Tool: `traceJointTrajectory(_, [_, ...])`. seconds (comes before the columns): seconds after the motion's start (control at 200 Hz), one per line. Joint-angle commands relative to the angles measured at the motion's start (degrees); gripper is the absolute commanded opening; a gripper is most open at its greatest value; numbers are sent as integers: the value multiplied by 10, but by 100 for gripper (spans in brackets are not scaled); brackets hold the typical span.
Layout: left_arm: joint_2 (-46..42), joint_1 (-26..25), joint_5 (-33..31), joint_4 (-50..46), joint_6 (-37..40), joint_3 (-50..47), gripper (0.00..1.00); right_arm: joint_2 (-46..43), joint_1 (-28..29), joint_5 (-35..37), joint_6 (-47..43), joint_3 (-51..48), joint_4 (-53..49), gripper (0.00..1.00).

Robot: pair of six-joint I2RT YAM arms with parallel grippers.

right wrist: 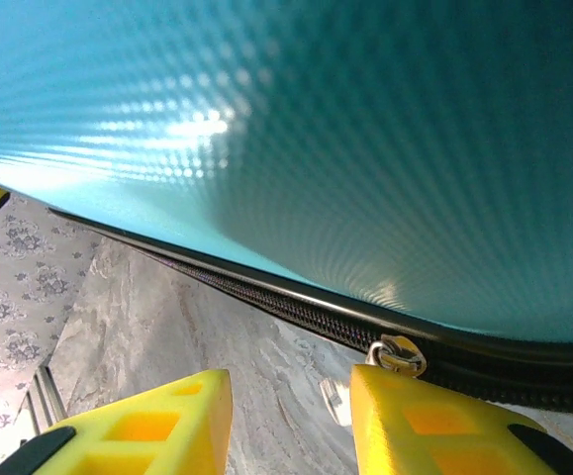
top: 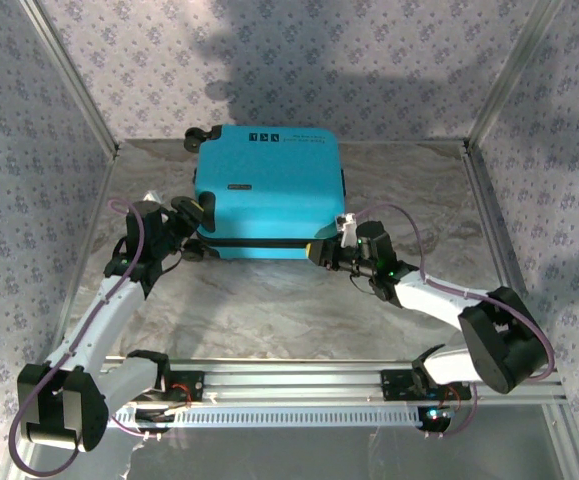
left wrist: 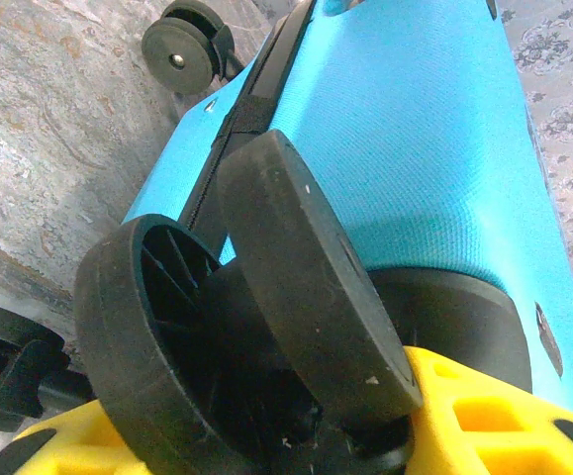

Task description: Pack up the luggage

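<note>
The left gripper (top: 199, 228) straddles a wheel (left wrist: 266, 327) at the near-left corner of the suitcase (top: 267, 190), jaws part open; whether they pinch it I cannot tell. The suitcase lies flat and closed. Its zip runs sideways to the right gripper (right wrist: 291, 416), which is part open and empty, with the zip pull (right wrist: 397, 354) just at one fingertip (right wrist: 415, 401).

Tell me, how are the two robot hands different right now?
The left gripper clamps a black wheel of the luggage; the right gripper holds nothing. The left gripper's fingers have the wheel between them; the right gripper's stand open over the table. The left gripper is at a wheel corner, the right gripper beside the zipper pull. Both have yellow fingers and are close to the turquoise shell.
</note>
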Motion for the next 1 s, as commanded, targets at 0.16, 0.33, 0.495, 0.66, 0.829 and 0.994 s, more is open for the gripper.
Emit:
traceJointTrajectory(0.16, [-5, -29, 53, -38, 149, 9, 0, 23, 5, 21, -10, 6, 1, 39])
traceJointTrajectory(0.33, [-5, -28, 52, -38, 150, 8, 0, 2, 8, 53, -17, -3, -42, 40])
traceJointTrajectory(0.495, [-4, -28, 52, -37, 150, 8, 0, -17, 9, 62, -17, -24, -47, 40])
traceJointTrajectory(0.66, [-6, -29, 52, -39, 150, 8, 0, -57, 11, 72, -17, -45, -62, 41])
traceJointTrajectory(0.829, [-7, -29, 54, -37, 148, 9, 0, -55, 14, 65, -17, -37, -62, 41])
traceJointTrajectory(0.994, [-9, -29, 54, -42, 148, 11, 0, -21, 17, 60, -17, -18, -45, 41])
